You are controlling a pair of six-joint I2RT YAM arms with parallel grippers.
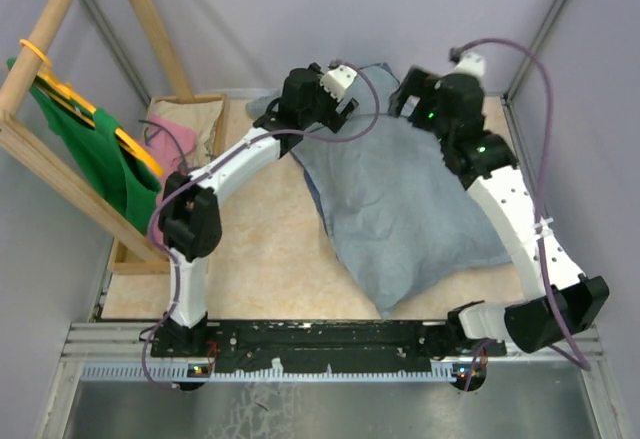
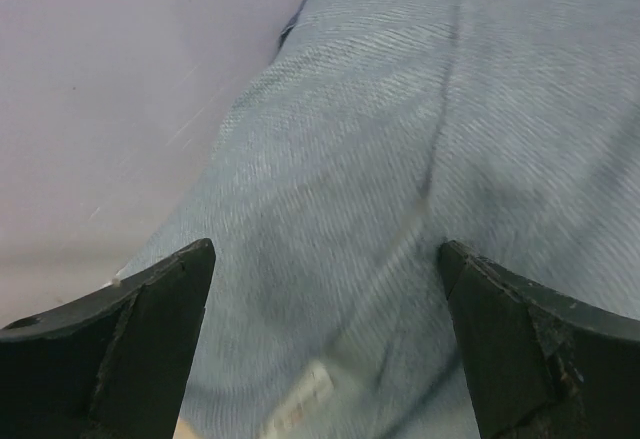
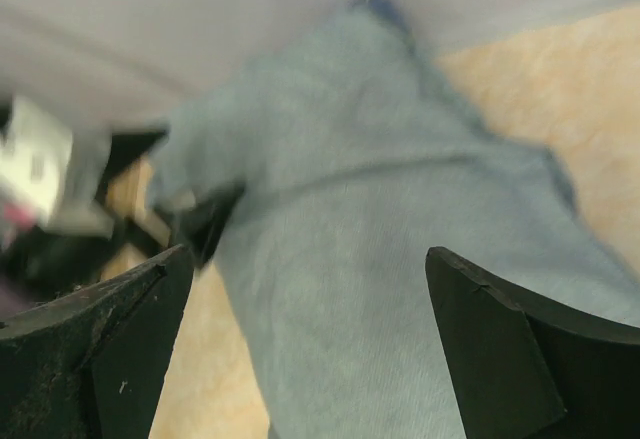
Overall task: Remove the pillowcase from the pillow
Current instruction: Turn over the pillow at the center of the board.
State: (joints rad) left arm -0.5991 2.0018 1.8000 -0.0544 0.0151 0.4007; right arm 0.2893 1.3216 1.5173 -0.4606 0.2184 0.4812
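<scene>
The pillowcase (image 1: pixel 400 209) lies across the tan table with its lighter blue-grey inside turned out; a sliver of navy shows at its left edge. It looks plump, but the pillow is hidden, with no white surface showing. My left gripper (image 1: pixel 348 117) hovers over the far left end of the fabric. In the left wrist view the gripper (image 2: pixel 325 259) is open above the pillowcase (image 2: pixel 400 159), holding nothing; a small white label (image 2: pixel 300 399) shows below. My right gripper (image 1: pixel 405 101) hangs at the far right end. Seen from its wrist, it (image 3: pixel 310 269) is open over the pillowcase (image 3: pixel 380 259).
A wooden rack (image 1: pixel 40 149) at the left carries a green cloth (image 1: pixel 100 159) on a yellow hanger. A pink cloth (image 1: pixel 170 137) lies in a wooden tray by the back left corner. Grey walls close in the back and sides. Bare tabletop (image 1: pixel 260 259) lies left of the pillowcase.
</scene>
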